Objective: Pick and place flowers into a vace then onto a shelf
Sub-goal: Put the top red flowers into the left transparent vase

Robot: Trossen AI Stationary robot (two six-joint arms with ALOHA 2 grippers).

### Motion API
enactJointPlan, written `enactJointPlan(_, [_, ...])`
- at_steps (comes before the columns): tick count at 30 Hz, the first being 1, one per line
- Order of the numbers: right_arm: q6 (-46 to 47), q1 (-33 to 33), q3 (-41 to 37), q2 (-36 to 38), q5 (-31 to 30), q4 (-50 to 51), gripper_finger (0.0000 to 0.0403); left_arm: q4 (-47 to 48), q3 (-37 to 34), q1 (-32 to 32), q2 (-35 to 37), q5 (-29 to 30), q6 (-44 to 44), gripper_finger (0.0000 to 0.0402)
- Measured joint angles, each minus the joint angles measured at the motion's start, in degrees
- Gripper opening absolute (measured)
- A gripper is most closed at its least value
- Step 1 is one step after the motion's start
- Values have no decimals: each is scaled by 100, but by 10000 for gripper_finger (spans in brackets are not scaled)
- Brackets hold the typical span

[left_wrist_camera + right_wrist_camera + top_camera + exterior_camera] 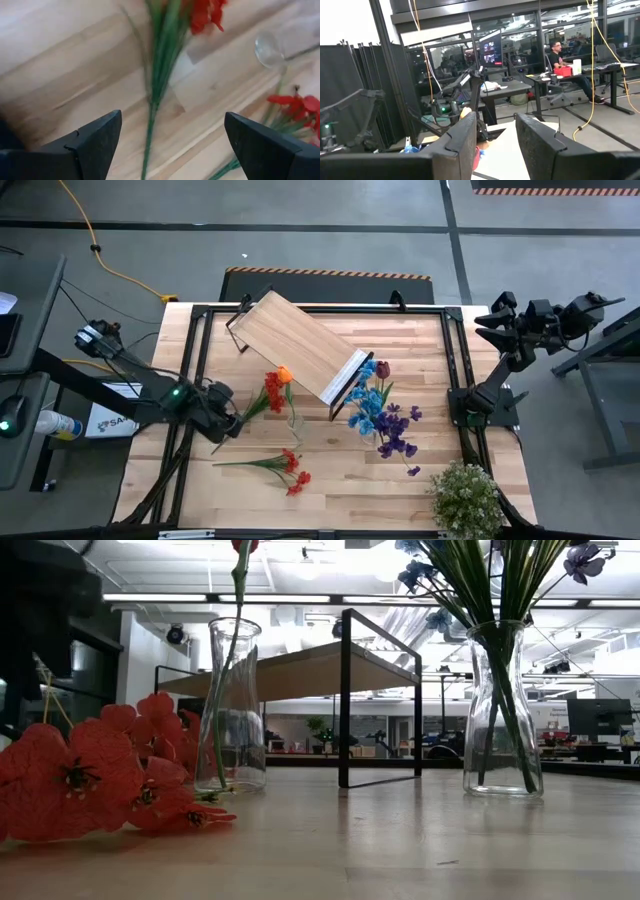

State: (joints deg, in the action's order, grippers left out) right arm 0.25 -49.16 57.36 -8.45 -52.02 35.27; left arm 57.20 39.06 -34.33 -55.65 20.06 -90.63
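Hovering wide open over a red-orange flower stem [150, 130]: left gripper [170, 145], nothing between the fingers, just left of the near vase [294, 420].

Lying flat in front of that vase: second red spray [285, 465]. Standing right of it: blue and purple bunch [385, 420] in another vase. Behind both: shelf [300, 345].

Raised well right of the vase, off the table: right gripper [492, 135], fingers narrowly parted, empty.

Likely handling: light, thin, springy stems; soft heads, easily crushed. Best hold: bare mid-stem, below the blooms. Glass vase: tippable, fragile.

Striped wooden table [400, 485] carries shelf [300, 343], two vases [231, 705], loose flowers [287, 469]
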Motion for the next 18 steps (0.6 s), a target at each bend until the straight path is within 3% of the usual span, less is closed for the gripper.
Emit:
enactJointPlan(10, [356,0,-3,0,-8,5,130,-477,-95,1362,-251,-876,1691,386])
enactJointPlan(18, [404,0,-9,1,26,31,130,-921,-95,2067,-1036,-1593,2897,386])
